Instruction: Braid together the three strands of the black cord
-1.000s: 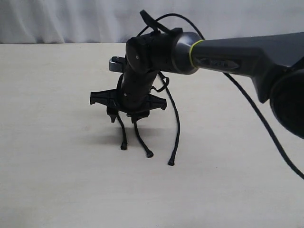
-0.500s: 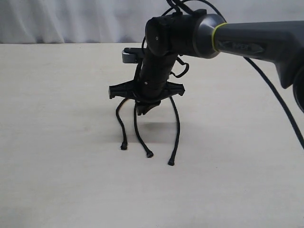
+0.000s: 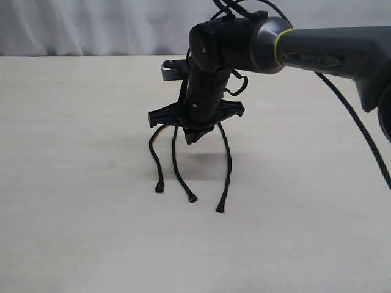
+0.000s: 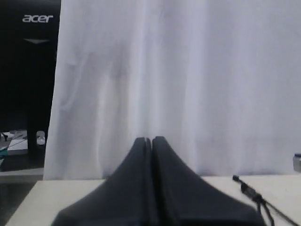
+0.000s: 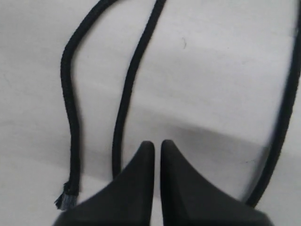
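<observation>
The three strands of the black cord lie apart and unbraided on the pale table. In the exterior view the left strand [image 3: 153, 155], middle strand [image 3: 176, 168] and right strand [image 3: 229, 165] fan toward me and end in small knobbed tips. The arm hides the cord's knotted head. My right gripper [image 3: 193, 138] points down just above the table between the middle and right strands, shut and holding nothing. In the right wrist view its fingertips [image 5: 157, 143] sit beside the middle strand [image 5: 126, 94], with the left strand [image 5: 69, 117] and right strand [image 5: 282, 122] further out. My left gripper [image 4: 152, 140] is shut and empty, facing a white curtain.
A silver metal piece [image 3: 171, 70] shows behind the right arm's wrist. The arm's glossy black cable [image 3: 348, 143] trails down the right side. The left wrist view shows a dark monitor [image 4: 28, 70] and a thin black object [image 4: 247, 188] on the table edge.
The right gripper has moved right and risen off the left and middle strands, and its fingers have come together. The strand tips have stayed where they were.
</observation>
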